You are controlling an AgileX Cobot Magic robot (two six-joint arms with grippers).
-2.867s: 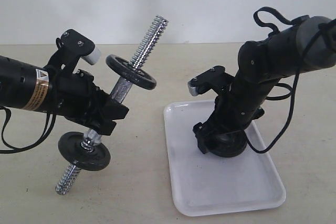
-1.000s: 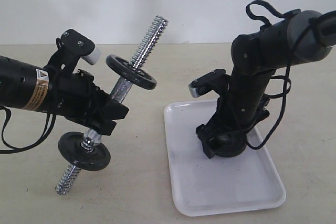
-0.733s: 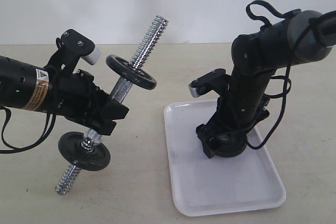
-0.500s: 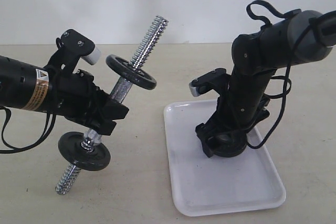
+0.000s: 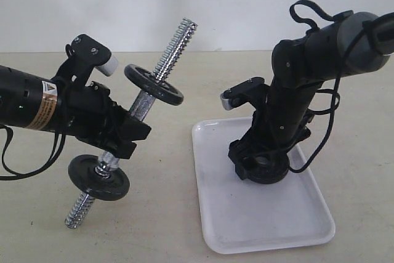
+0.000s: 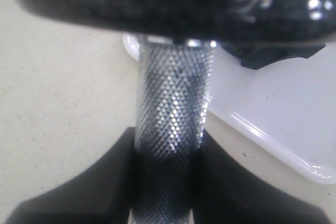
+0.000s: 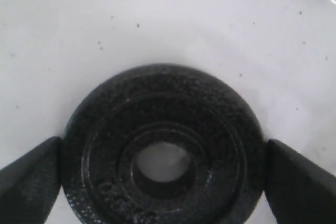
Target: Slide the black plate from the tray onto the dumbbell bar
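My right gripper is down in the white tray, shut on the black plate, which lies flat on the tray floor. In the right wrist view both fingers press the rim of the black plate from opposite sides in the tray. My left gripper is shut on the dumbbell bar, held slanted above the table. Two more black discs sit on the bar, one above and one below the grip. The knurled dumbbell bar fills the left gripper.
The bar's upper threaded end points up and toward the back. A beige tabletop lies between the bar and the tray. A corner of the tray shows in the left wrist view. Cables loop off the right arm.
My right gripper has closed on the black plate. The left arm and the bar have not moved.
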